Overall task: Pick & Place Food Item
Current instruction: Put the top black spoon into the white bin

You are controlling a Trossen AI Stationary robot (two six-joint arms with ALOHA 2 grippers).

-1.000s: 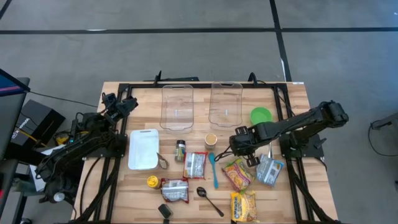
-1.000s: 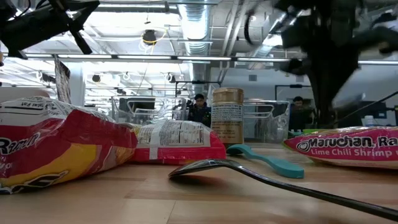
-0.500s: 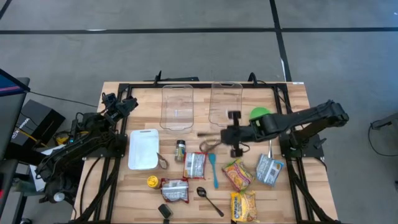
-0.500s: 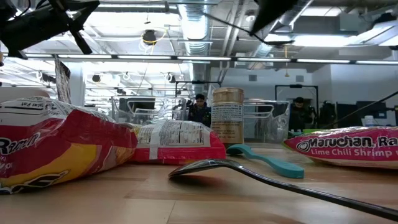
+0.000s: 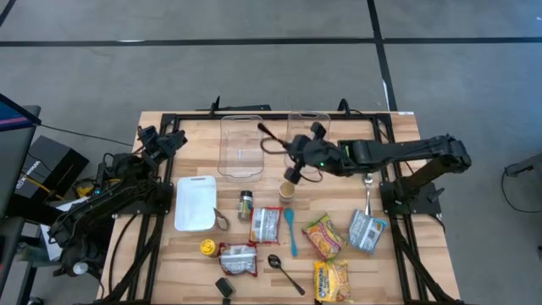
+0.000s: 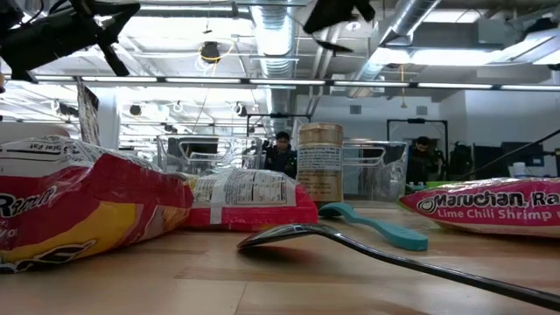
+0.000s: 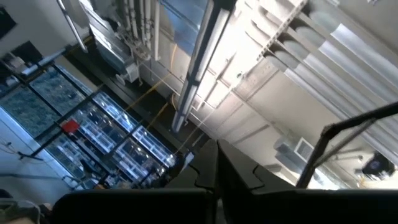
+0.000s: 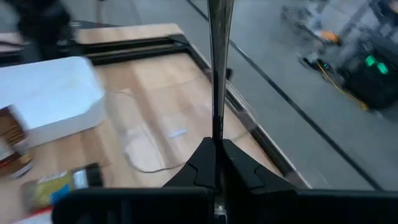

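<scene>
The right gripper (image 5: 292,152) hangs above the table between the two clear containers, its fingers (image 8: 202,163) pressed fully together on the handle of a slim dark utensil (image 8: 219,68). The handle runs straight out from between the fingers; in the high view it juts toward 10 o'clock over the left clear container (image 5: 241,146). Its far end is cut off in the right wrist view and too small to identify from above, so whether it is a spoon or a fork cannot be told.

The left gripper (image 5: 169,142) rests at the table's 9 o'clock edge, fingers (image 7: 233,174) closed on nothing and pointing up at the ceiling.

The food items lie toward 6 o'clock: a spice jar (image 5: 245,204), a red-and-white packet (image 5: 266,224), and ramen packs (image 5: 323,236) at 5 o'clock. A small cup (image 5: 287,190) stands just below the right gripper.

In the low view the right arm shows only as a dark shape at the top edge.
</scene>
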